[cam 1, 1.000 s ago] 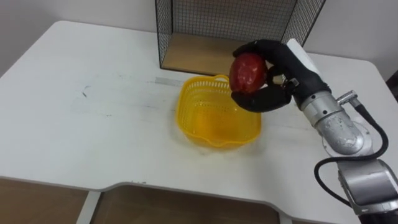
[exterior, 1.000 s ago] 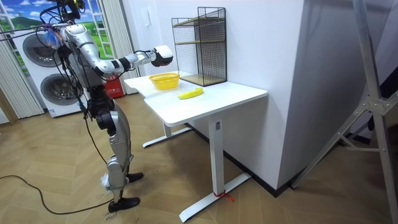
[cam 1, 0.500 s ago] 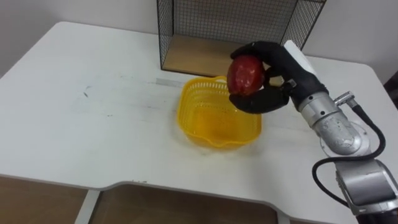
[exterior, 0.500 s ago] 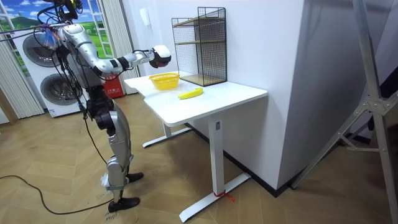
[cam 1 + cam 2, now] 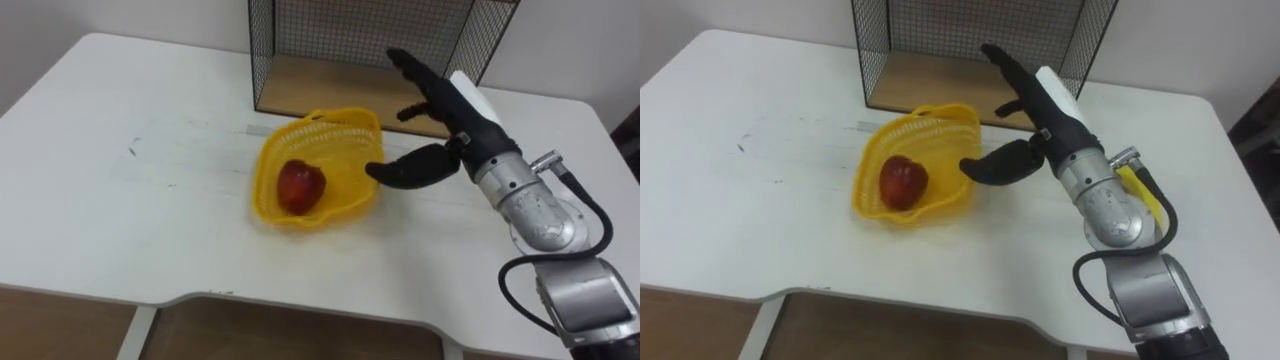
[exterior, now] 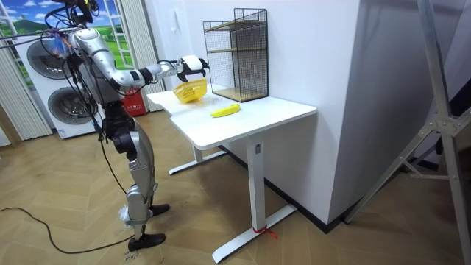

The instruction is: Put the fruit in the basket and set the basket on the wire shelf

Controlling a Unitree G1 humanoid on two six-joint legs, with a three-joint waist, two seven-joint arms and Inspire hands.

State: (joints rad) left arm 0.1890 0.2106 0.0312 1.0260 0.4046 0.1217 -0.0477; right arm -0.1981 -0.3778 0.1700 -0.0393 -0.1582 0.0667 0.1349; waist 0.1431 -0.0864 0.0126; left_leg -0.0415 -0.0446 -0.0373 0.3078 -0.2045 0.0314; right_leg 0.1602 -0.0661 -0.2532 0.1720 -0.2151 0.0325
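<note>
Right hand (image 5: 452,128) beside yellow basket (image 5: 345,125), fingers (image 5: 412,70) splayed wide, empty; apple (image 5: 300,186) inside.

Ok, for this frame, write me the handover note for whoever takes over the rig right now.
Right hand: open, fingers spread, holding nothing, just beside the right side of the yellow basket, thumb close to its rim.
Red apple: inside the basket, which sits tipped on the white table in front of the wire shelf.
Banana: on the table outside the basket, seen in the room view.
Done: apple in the basket.
Left: banana into the basket, then the basket onto the wire shelf.
</note>
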